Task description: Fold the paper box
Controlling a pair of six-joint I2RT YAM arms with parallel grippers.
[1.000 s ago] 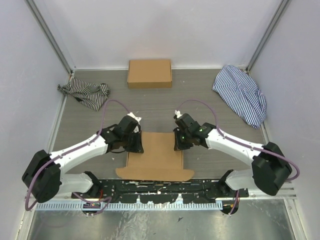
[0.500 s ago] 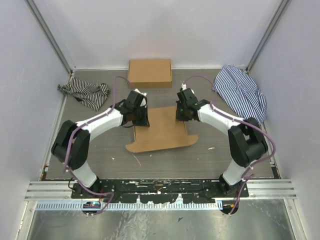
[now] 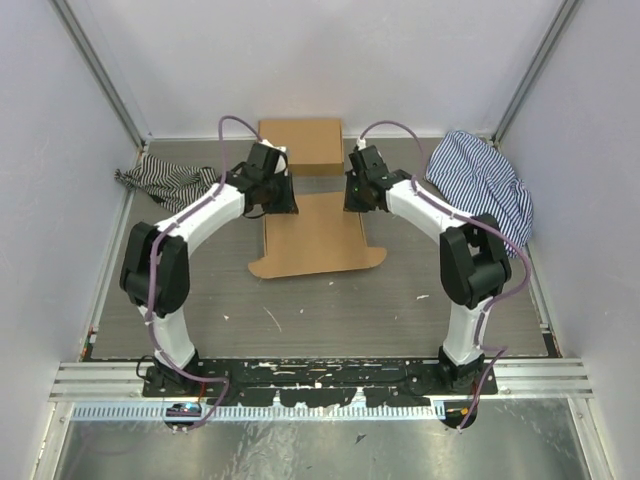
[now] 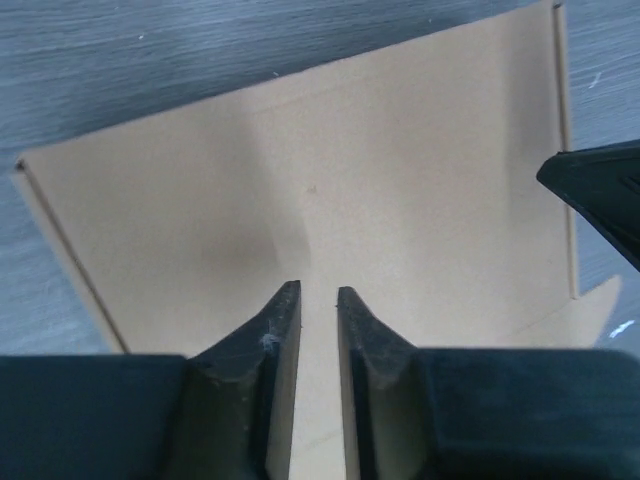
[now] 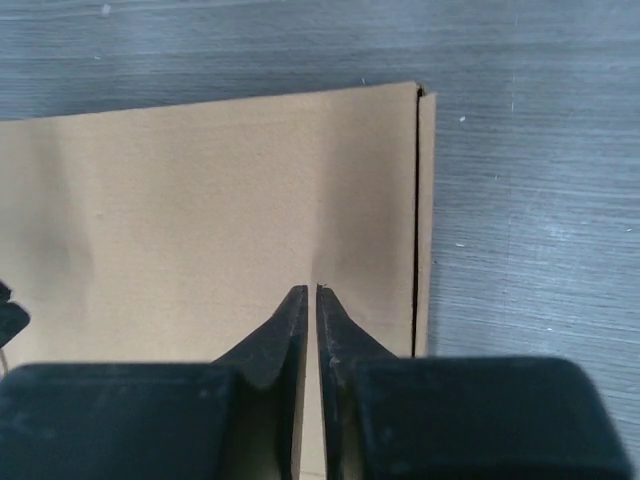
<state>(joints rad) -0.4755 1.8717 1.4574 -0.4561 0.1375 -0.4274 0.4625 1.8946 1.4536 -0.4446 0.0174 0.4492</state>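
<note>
**Flat cardboard piece on grey table, both grippers at its far end**

1. Paper box: plain brown cardboard, die-cut and unfolded. It lies flat on the table in the middle of the overhead view. Its lower edge is wider, with a rounded tab sticking out at each bottom corner. In the right wrist view a narrow strip runs along its right edge, set off by a dark slit.

2. Left gripper: over the upper left corner of the paper box, arm stretched far forward. In the left wrist view its two dark fingers point across the sheet and stand a little apart. Bare cardboard shows through the narrow gap, with nothing held between them.

3. Right gripper: over the upper right corner of the paper box, mirroring the left. In the right wrist view the fingertips are closed to a hairline slit, near the sheet's right edge. No flap is seen pinched between them.

4. Closed box: neat low brown carton at upper centre, against the back wall, just beyond the sheet's far edge.

5. Striped cloth, crumpled: upper left, dark and white stripes.

6. Striped cloth, rounded heap: upper right, blue and white stripes.
</note>
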